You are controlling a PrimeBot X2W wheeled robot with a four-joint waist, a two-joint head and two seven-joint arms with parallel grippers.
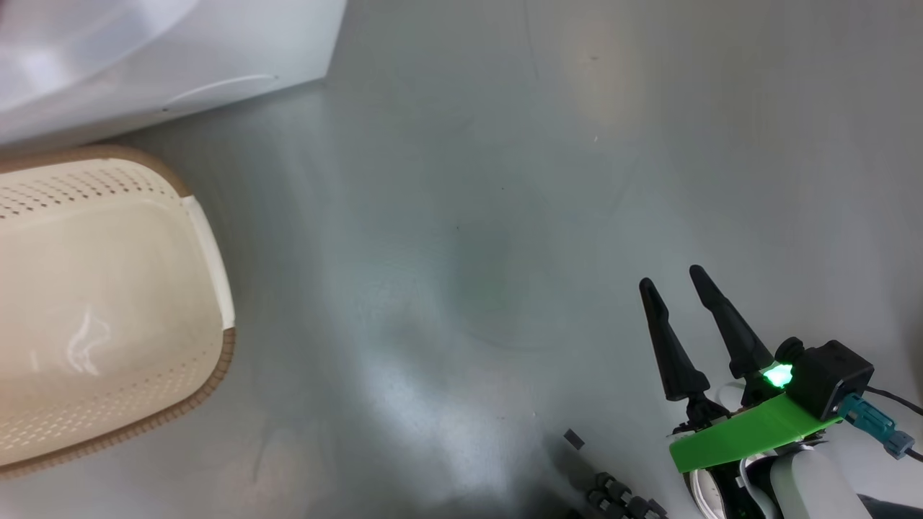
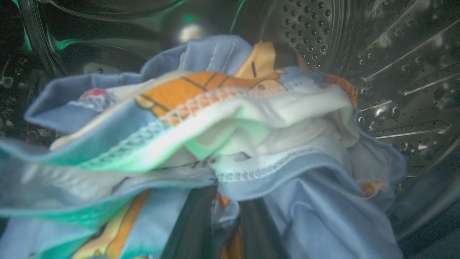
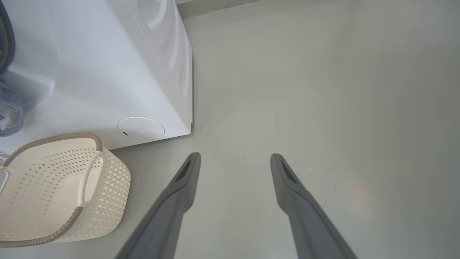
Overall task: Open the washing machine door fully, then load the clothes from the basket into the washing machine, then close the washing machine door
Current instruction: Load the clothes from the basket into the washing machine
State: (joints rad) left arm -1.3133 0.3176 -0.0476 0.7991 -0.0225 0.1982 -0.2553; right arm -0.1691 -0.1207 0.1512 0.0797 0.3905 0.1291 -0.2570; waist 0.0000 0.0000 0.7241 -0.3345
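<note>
Clothes (image 2: 230, 144) inside drum (image 2: 395, 72), pinched in left gripper (image 2: 221, 194), not yet released; basket (image 1: 108, 303) empty beside washer (image 3: 90, 72); right gripper (image 1: 670, 277) splayed, idle over floor (image 1: 505, 216). Judged remaining: release, withdraw, close door

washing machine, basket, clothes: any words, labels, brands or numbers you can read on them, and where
No text can be read in any view.
washing machine: plain white panels; its round cover shows no lettering.
basket: perforated cream plastic, no label showing.
clothes: blurred orange, white and blue cartoon print; no letters can be made out.
</note>
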